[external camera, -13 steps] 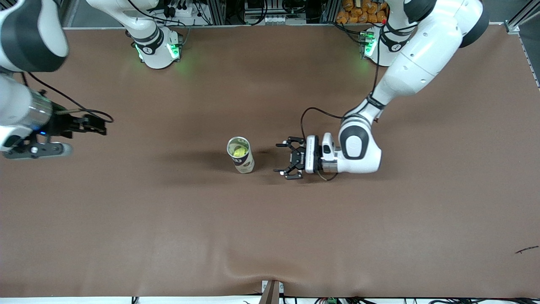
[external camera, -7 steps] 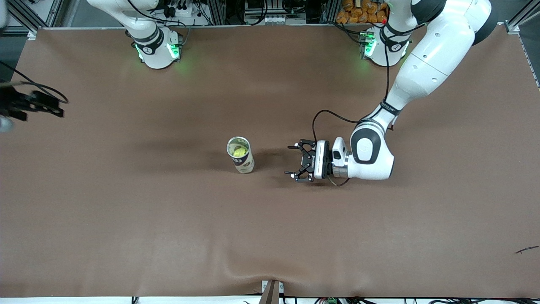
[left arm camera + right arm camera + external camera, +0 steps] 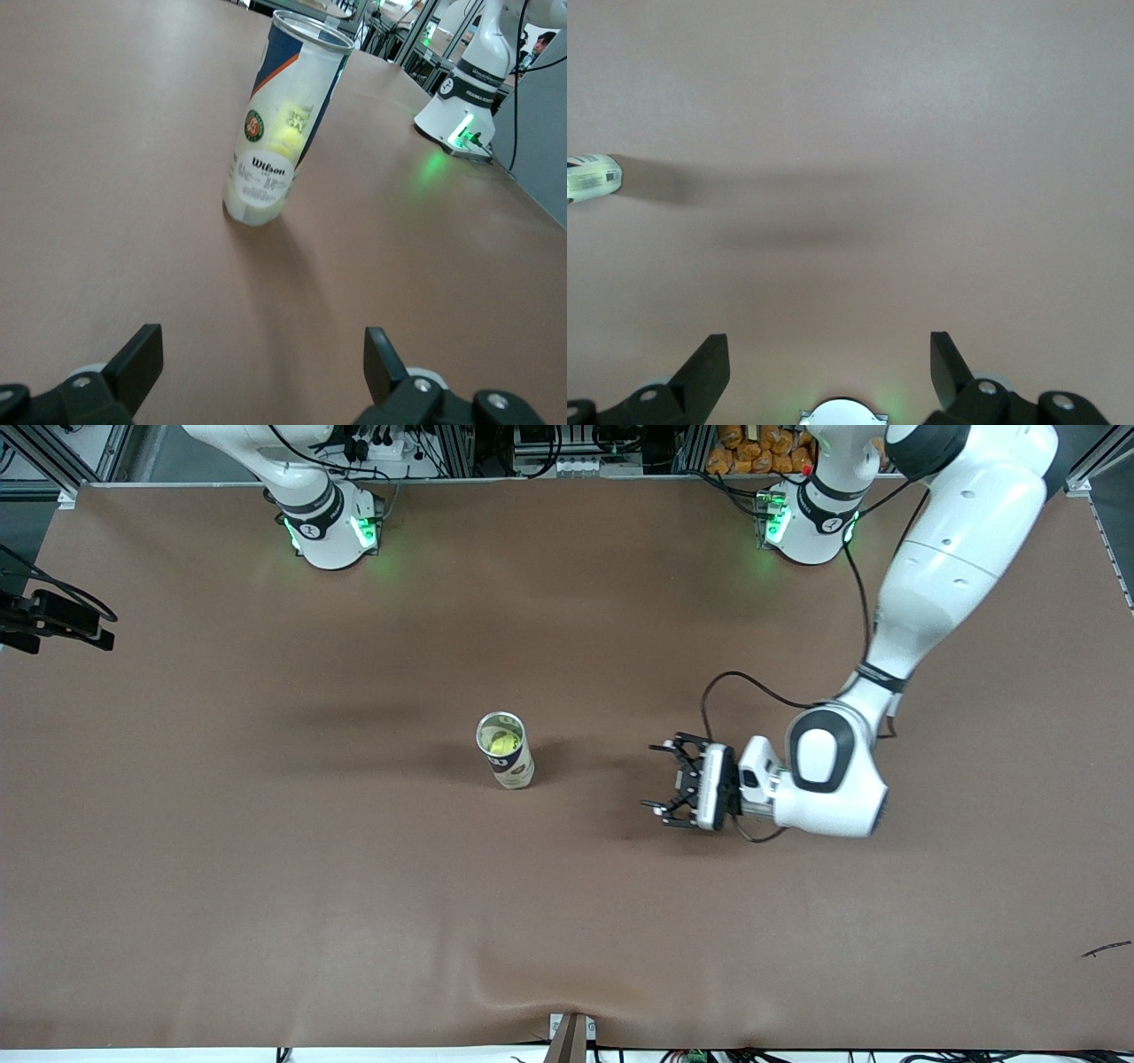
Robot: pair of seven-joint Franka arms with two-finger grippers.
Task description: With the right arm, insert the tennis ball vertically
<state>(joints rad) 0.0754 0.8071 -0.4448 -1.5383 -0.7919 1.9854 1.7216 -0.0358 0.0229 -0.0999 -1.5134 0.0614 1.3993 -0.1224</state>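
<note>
A clear tennis ball tube (image 3: 507, 751) stands upright at mid-table with its top open. A yellow-green tennis ball (image 3: 502, 744) sits inside it. The tube (image 3: 279, 124) is also in the left wrist view, the ball showing through its wall. My left gripper (image 3: 663, 778) is open and empty, low over the table beside the tube toward the left arm's end, apart from it. My right gripper (image 3: 97, 629) is at the edge of the right arm's end of the table. In the right wrist view it (image 3: 830, 354) is open and empty, with the tube (image 3: 592, 177) at the frame's edge.
The two arm bases (image 3: 332, 531) (image 3: 802, 522) with green lights stand along the table's edge farthest from the front camera. The brown cloth has a wrinkle (image 3: 532, 974) near the front edge. A small dark scrap (image 3: 1106, 950) lies near the front corner at the left arm's end.
My left gripper has drawn back from the tube toward the left arm's end, still open. My right arm has swung away toward its end's edge, mostly out of the front view.
</note>
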